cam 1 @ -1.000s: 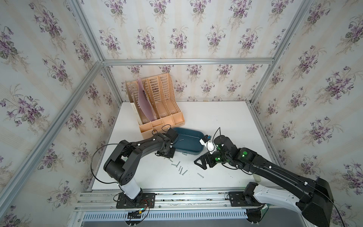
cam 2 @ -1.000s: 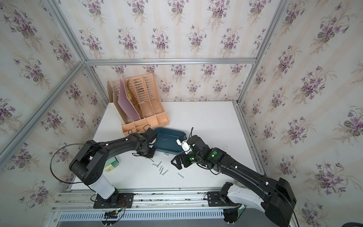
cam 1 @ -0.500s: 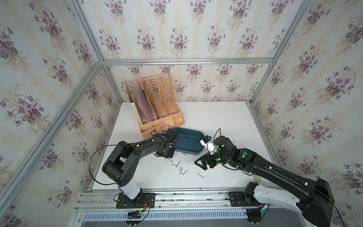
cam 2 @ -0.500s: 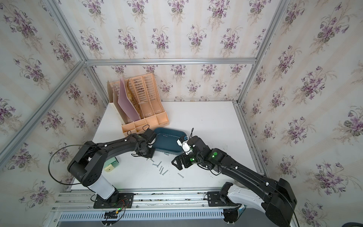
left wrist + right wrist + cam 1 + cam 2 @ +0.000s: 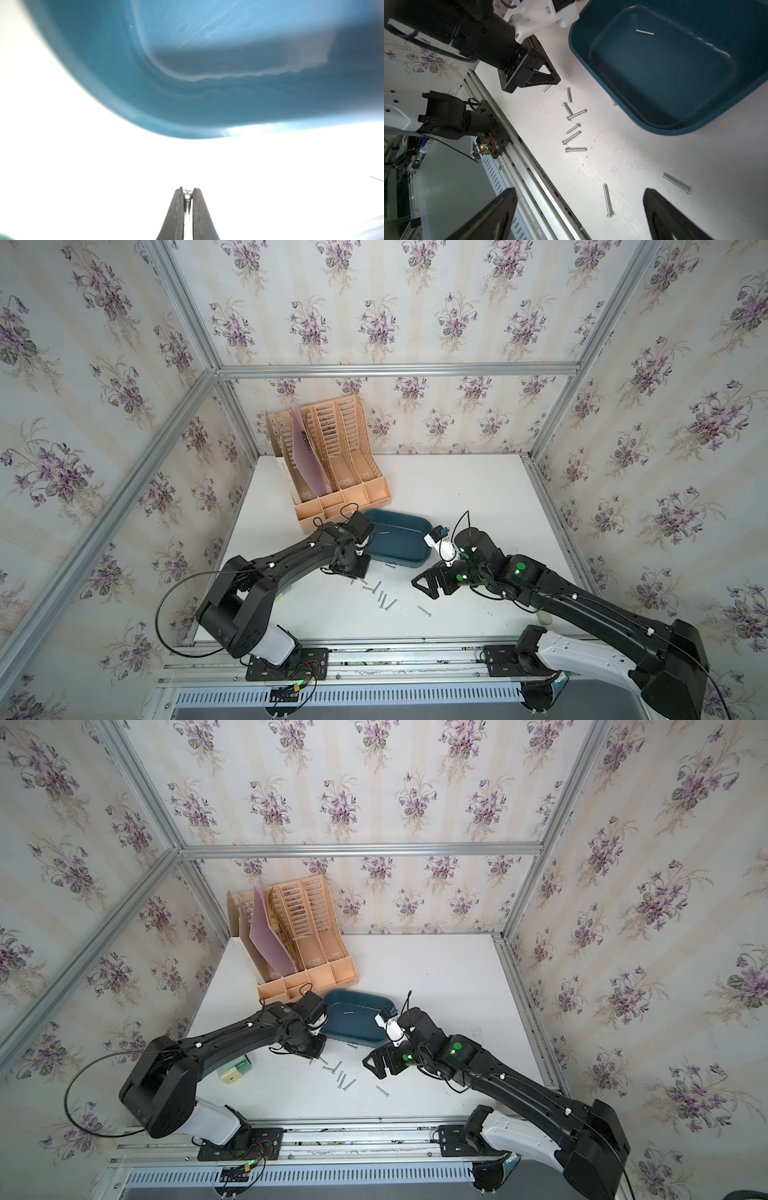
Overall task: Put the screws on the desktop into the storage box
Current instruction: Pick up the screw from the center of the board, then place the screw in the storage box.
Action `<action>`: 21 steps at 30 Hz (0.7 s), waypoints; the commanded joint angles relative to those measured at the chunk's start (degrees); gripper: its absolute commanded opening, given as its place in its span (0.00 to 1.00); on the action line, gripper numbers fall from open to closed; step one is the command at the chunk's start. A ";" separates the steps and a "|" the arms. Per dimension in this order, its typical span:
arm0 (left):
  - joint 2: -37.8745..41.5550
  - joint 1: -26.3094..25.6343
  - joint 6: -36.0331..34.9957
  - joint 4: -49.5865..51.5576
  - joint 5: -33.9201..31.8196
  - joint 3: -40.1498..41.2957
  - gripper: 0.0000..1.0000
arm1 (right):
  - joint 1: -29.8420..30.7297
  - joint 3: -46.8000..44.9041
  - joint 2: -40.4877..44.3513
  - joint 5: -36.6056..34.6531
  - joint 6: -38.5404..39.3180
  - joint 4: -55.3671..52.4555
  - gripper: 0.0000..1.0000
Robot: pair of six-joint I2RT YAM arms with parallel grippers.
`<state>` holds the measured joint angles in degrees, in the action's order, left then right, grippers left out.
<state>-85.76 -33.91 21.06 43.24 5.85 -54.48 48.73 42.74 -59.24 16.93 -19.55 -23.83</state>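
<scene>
The storage box [image 5: 675,83], beyond the right pincer [image 5: 579,191], is smooth teal plastic with a soft gloss (pale streaks of light run along its inner wall). The screws [image 5: 574,113] scattered ahead of that pincer are bright metal, shiny on the shanks. The held screw [image 5: 187,204] between the tips of the left pincer [image 5: 187,189] shows fine thread and a glinting head. That pincer's fingers [image 5: 176,214] look dark, matt and grainy along the edges. The surface [image 5: 643,166] under both is white and matt, flecked with small dark scuffs. The rail [image 5: 527,168] beside the right pincer is brushed aluminium. The file organizer [image 5: 376,494], past the left pincer, is matt peach plastic.
</scene>
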 commanded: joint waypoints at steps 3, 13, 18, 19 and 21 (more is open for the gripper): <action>4.26 -0.10 1.08 2.62 1.47 -2.93 0.02 | 0.05 -0.15 1.30 -1.03 -0.45 1.75 1.00; 0.51 0.01 0.39 0.40 0.49 -11.64 0.04 | 0.05 -0.55 3.52 -2.97 -0.91 2.36 0.99; -4.38 0.08 -0.08 -1.58 -0.19 -16.02 0.04 | 0.04 -1.13 4.28 -3.81 -1.19 2.52 0.99; -5.26 0.16 -0.16 -1.99 -0.22 -16.77 0.04 | 0.07 -1.28 4.29 -3.92 -1.26 2.53 0.99; -6.74 0.34 -0.18 -2.91 -0.13 -18.24 0.05 | 0.05 -1.68 4.24 -4.16 -1.37 2.65 0.99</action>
<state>-91.31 -33.76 21.45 42.28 6.55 -71.18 48.75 41.34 -55.13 13.96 -20.64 -22.17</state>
